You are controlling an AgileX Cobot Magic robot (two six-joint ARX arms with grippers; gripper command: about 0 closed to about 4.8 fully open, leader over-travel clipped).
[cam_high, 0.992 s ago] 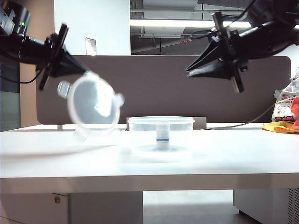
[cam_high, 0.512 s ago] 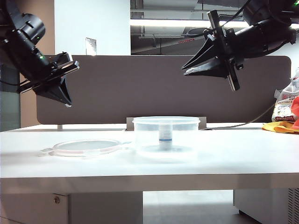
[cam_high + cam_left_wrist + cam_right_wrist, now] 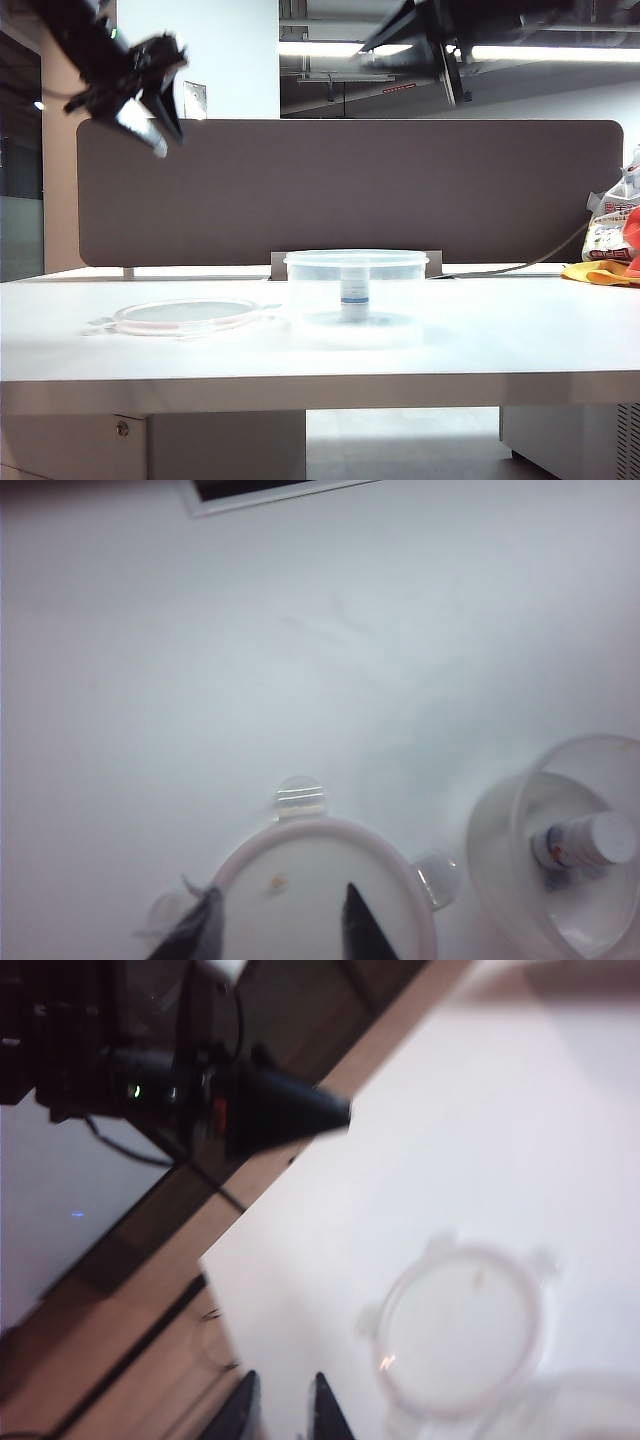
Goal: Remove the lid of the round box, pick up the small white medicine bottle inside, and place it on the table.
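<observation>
The left gripper [image 3: 277, 930], fingers apart and empty, hangs high over the lid [image 3: 185, 316] — a flat clear disc with pinkish rim, lying on the white table [image 3: 480, 345] beside the round box [image 3: 350, 290]. Inside that translucent tub stands the small white medicine bottle [image 3: 354, 292]. The right gripper [image 3: 281, 1405], fingers nearly together and empty, is raised near the exterior view's top — well above everything.

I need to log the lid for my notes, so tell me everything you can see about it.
The lid is a flat round disc of clear plastic with a pinkish rim and small rounded clip tabs around its edge. It lies flat on the white table, just left of the open round box. Nothing grips it; the left gripper hangs high above.
</observation>
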